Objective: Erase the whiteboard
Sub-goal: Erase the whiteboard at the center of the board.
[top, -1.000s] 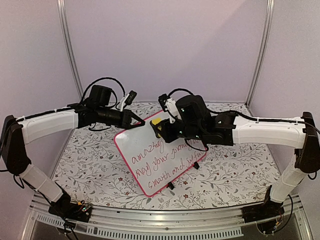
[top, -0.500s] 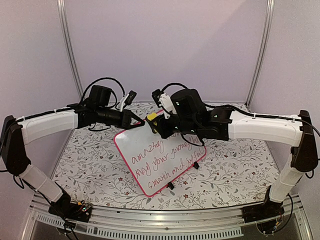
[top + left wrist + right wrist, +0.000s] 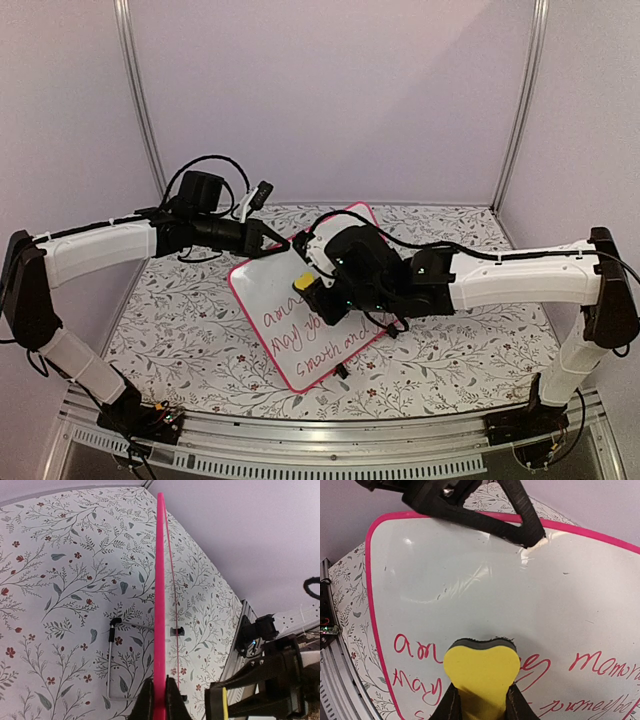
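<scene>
The whiteboard [image 3: 265, 290], pink-framed and standing at a tilt near the middle of the floral-patterned table [image 3: 170, 330], carries lines of red handwriting [image 3: 310, 340] across its lower half; its upper half is blank. The left gripper [image 3: 283, 243] is clamped tight on the board's top edge, pinching the pink frame from both sides. The right gripper [image 3: 312, 292] grips a yellow block eraser [image 3: 303, 281] with a dark felt face, which is pressed against the board over the first written line. Pale lilac walls [image 3: 330, 100] enclose the table on three sides.
</scene>
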Robot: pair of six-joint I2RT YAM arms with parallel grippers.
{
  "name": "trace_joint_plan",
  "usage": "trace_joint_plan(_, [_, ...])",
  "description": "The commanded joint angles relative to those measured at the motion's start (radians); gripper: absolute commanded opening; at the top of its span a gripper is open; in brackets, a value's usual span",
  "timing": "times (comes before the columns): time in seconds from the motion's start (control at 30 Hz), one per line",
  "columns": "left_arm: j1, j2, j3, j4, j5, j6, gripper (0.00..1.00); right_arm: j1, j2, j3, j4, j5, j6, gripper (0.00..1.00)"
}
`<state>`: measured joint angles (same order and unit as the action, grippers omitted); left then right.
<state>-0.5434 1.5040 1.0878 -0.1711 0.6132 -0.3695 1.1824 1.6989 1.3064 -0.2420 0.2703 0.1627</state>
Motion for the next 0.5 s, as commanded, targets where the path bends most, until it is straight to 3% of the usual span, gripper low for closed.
trace_joint_plan(0.0, [-0.015, -0.021, -0.023, 0.023, -0.078, 0.030, 0.00, 0.075, -0.028, 0.000, 0.025, 0.117, -0.051, 0.24])
trace_joint_plan(0.17, [-0.015, -0.025, -0.027, 0.032, -0.082, 0.025, 0.00, 0.118, 0.042, 0.030, 0.038, 0.200, -0.065, 0.24])
trace_joint_plan(0.47, [-0.018, -0.005, -0.029, 0.041, -0.069, 0.016, 0.00, 0.171, 0.152, 0.108, 0.088, 0.205, -0.093, 0.24])
